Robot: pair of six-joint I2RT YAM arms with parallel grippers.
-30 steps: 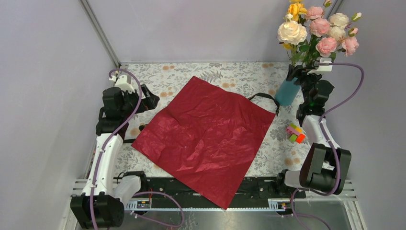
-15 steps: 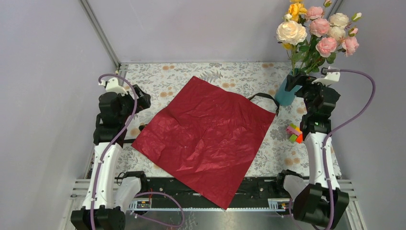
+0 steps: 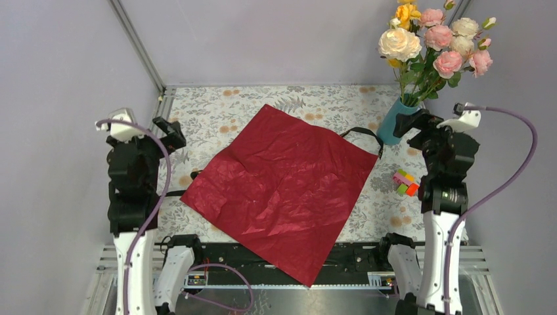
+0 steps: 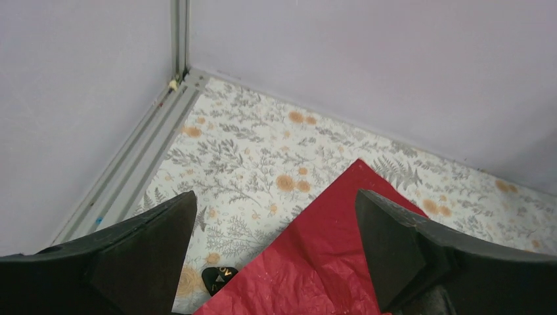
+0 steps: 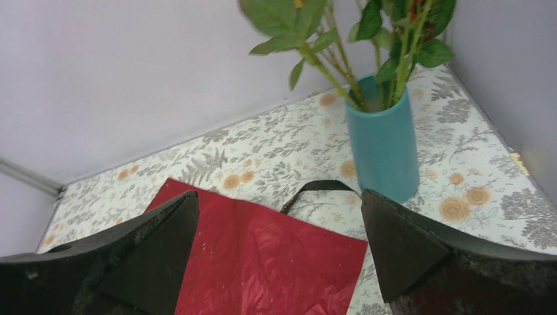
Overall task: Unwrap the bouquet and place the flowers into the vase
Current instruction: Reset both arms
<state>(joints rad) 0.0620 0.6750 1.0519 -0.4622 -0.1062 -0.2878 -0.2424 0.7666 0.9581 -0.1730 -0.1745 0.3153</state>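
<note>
The flowers [image 3: 433,39], pink, cream and yellow, stand in the teal vase [image 3: 396,121] at the far right corner. From the right wrist I see the vase [image 5: 383,141] with green stems [image 5: 341,65] rising out of it. The bouquet's dark red paper [image 3: 282,187] lies spread flat mid-table, and the black ribbon [image 3: 364,134] loops out from its right corner. My right gripper [image 3: 414,121] hovers open just near of the vase, holding nothing [image 5: 279,193]. My left gripper [image 3: 167,131] is raised over the table's left edge, open and empty [image 4: 275,193].
A small multicoloured block toy [image 3: 405,182] sits on the flowered tablecloth right of the paper. A small black tag [image 4: 219,279] lies at the paper's left edge. Grey walls close in the back and sides, with a metal post [image 4: 178,39] in the far left corner.
My right gripper has drawn back from the vase toward the near side and its jaws have spread wider. The left arm has lifted and swung left. The flowers stay in the vase.
</note>
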